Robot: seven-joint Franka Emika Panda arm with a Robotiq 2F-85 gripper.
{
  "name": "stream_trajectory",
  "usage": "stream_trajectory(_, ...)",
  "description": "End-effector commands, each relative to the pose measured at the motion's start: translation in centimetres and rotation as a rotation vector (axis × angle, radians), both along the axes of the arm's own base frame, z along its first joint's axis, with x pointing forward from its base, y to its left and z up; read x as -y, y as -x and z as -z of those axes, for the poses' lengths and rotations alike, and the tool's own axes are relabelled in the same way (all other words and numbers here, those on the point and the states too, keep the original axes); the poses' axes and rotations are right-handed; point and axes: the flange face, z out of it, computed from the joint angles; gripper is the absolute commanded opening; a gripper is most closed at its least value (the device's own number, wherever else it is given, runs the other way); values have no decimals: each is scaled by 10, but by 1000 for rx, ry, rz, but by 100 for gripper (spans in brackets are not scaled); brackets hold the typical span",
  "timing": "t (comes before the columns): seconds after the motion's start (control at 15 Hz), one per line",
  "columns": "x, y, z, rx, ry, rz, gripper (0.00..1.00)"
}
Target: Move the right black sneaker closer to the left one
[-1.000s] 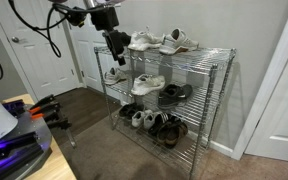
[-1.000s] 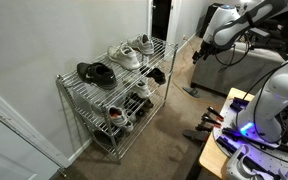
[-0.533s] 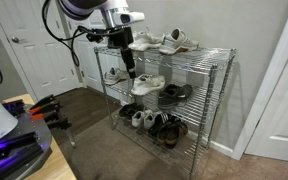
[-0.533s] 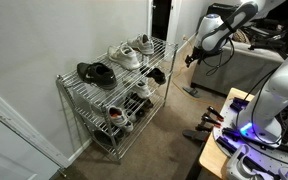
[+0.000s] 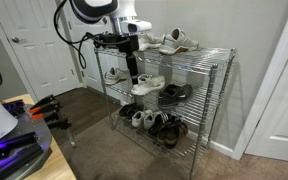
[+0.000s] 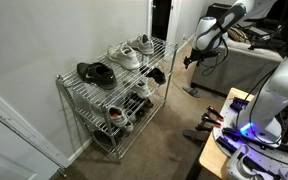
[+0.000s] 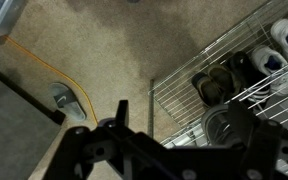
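The right black sneaker [image 5: 182, 92] and the left one [image 5: 168, 94] lie close together on a wire shelf of the metal rack [image 5: 216, 70]. In both exterior views they are low, black shoes; the pair also shows at the rack's wall end, the right one [image 6: 88, 70] beside the left one [image 6: 104, 74]. My gripper [image 5: 133, 72] hangs pointing down in front of the rack's other end, well apart from the pair. It also shows off the rack's end [image 6: 188, 61]. In the wrist view the gripper [image 7: 184, 118] is a dark blur with its fingers apart and empty; one black sneaker shows there, by the right finger.
White sneakers [image 5: 144, 41] and a grey-and-white sneaker [image 5: 179, 40] sit on the top shelf. More white sneakers [image 5: 149, 82] lie beside the black pair. Dark and brownish shoes [image 5: 169, 128] fill the bottom shelf. The wrist view shows carpet [image 7: 114, 45] and the rack's corner [image 7: 154, 85].
The arm has come down a little, staying off the rack's end. The gripper now hangs lower, level with the middle shelf. No shoes have moved.
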Motion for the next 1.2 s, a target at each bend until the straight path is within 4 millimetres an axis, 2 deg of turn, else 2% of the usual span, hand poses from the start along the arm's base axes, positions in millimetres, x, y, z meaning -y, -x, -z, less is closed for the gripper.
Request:
stream_trajectory(0.0,0,0,-1,-1,0,0,100)
stream_trajectory(0.2,1,0,-1,-1,0,0,100)
stream_trajectory(0.67,-33,4,86,30,-110,267,100)
stream_trajectory(0.93,-50,-15,114,93,-236,463,100)
stream_trajectory(1.13,-48,-39,126,209,-276,618,100)
